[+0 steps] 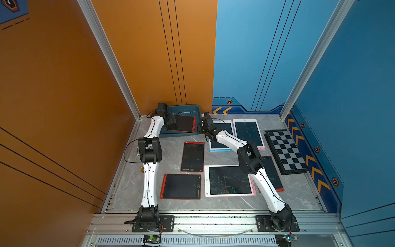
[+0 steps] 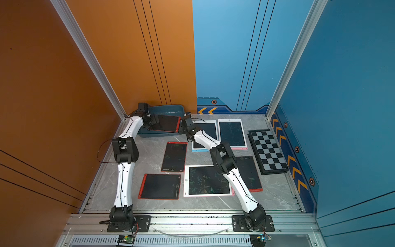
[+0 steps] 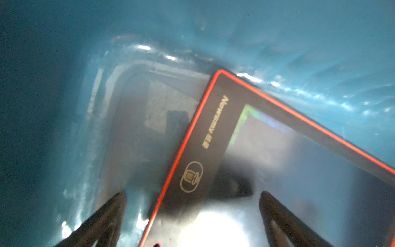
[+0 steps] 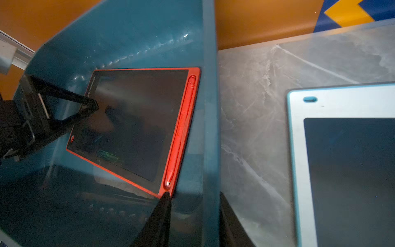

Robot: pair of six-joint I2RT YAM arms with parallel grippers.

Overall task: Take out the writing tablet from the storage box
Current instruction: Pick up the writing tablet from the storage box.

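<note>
Left fingers [image 3: 111,213]: spread wide, one over the end of the tablet [image 4: 132,119], one beside it, nothing gripped. Right fingers [image 4: 159,220]: either side of a wall of the box [image 4: 128,36], inner tip at the tablet's corner; clamped or not, cannot tell. Tablet: red-framed, stylus [image 4: 181,128] docked, lying inside the box at the far left corner of the bench [image 4: 256,107].
</note>
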